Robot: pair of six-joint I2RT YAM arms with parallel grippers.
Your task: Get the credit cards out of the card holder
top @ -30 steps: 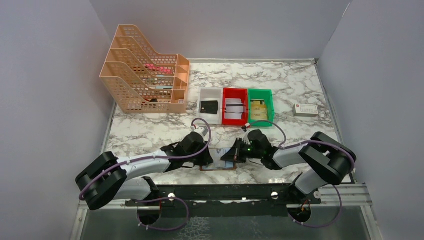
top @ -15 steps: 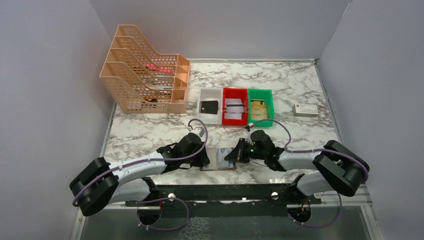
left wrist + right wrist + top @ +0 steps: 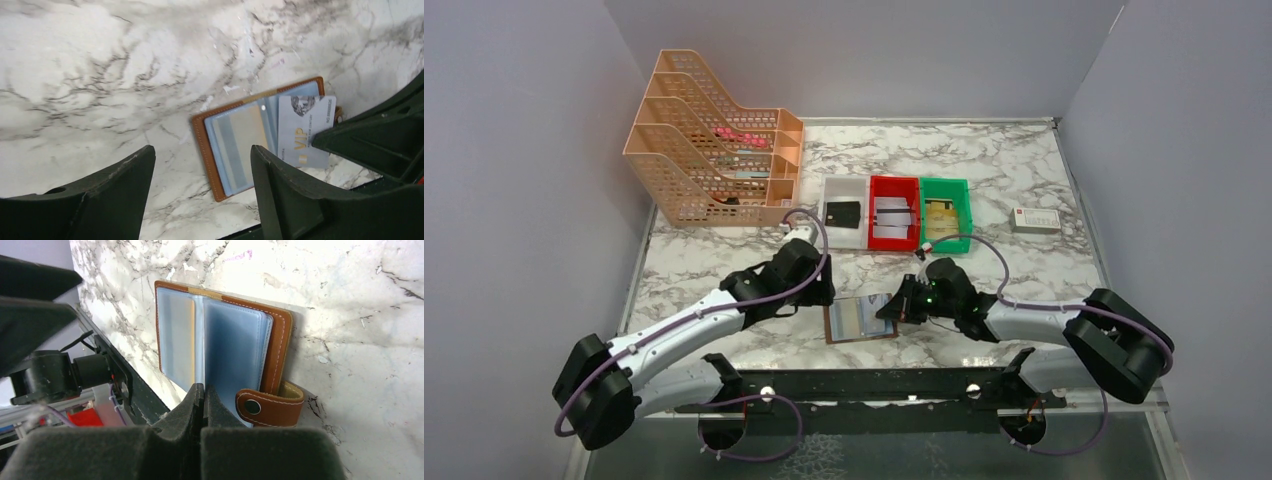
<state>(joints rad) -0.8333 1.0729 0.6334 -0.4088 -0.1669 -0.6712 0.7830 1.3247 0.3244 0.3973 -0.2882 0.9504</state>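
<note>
The card holder (image 3: 861, 321) lies open on the bench (image 3: 1024, 170) at 6 o'clock, close to the near edge, with its blue sleeves facing up. Your right pincer (image 3: 202, 395) is closed at the holder's 3 o'clock side and seems to be pinching the pale VIP card (image 3: 306, 131), which looks well out of its sleeve but overlaps the holder's right leaf. Your left pincer (image 3: 200, 150) hangs open over the bench, just off the holder's far left corner, touching nothing.

Draw the card straight toward 3 o'clock, low and flat in line with the sleeve, so it slides rather than bends. Nothing pins the holder, so it may drag along. If it does, press the left pincer on the leaf at 9 o'clock. Steer clear of the closing tab (image 3: 255, 405).
</note>
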